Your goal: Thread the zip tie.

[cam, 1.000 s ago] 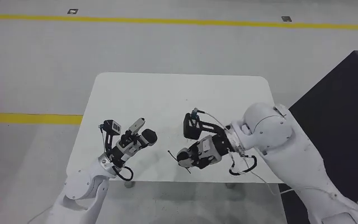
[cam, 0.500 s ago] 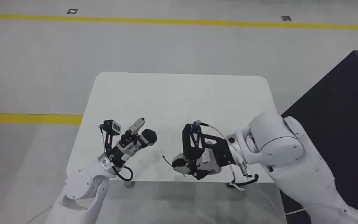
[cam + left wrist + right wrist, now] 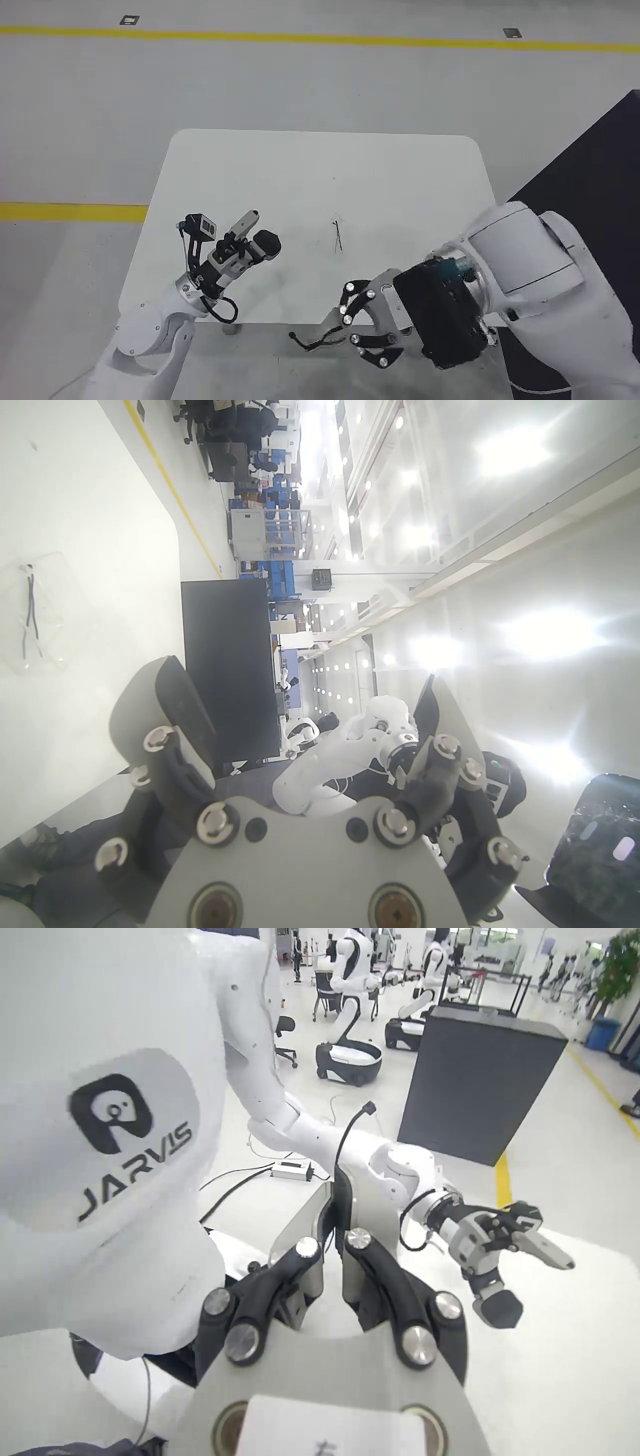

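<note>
At the table's near edge: right gripper (image 3: 338, 1210) holding the zip tie (image 3: 342, 1143), left gripper (image 3: 305, 710) empty
The right gripper's fingers are pinched together on the lower part of the black zip tie, whose free length rises above the fingertips and bends over at its tip; seen from above, gripper and tie sit just off the near edge of the white table (image 3: 300, 170), the tie pointing towards the left arm. The left gripper is raised over the table's near left part, well apart from the tie, its two fingers (image 3: 180, 700) spread wide with nothing between them. Near the table's middle lies a clear bag (image 3: 50, 585) containing thin dark strands (image 3: 31, 610)
</note>
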Controlling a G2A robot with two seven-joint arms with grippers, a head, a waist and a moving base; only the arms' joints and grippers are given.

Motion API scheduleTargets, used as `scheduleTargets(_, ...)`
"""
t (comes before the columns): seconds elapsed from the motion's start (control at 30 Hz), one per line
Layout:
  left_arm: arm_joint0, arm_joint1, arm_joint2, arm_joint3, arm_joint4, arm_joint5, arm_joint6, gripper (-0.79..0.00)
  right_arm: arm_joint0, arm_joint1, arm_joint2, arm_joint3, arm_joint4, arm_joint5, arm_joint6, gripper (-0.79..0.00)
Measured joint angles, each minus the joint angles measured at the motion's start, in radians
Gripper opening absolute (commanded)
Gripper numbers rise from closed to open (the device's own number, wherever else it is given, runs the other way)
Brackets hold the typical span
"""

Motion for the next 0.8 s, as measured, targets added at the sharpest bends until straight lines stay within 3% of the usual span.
scheduleTargets(0.2, 0.0, 0.0, 0.0, 0.0, 0.0, 0.0, 0.0, 0.0, -0.058, 0.037, 0.111, -0.017, -0.002, -0.106, -0.111, -0.785)
scheduleTargets(0.37, 0.0, 0.0, 0.0, 0.0, 0.0, 0.0, 0.0, 0.0, -0.135, 0.056, 0.24, -0.103, -0.026, -0.046, -0.111, -0.785)
scheduleTargets(0.57, 0.0, 0.0, 0.0, 0.0, 0.0, 0.0, 0.0, 0.0, -0.176, 0.068, 0.259, -0.128, -0.104, 0.086, -0.011, -0.785)
scheduleTargets(0.8, 0.0, 0.0, 0.0, 0.0, 0.0, 0.0, 0.0, 0.0, -0.179, 0.066, 0.26, -0.122, -0.081, 0.068, -0.039, -0.785)
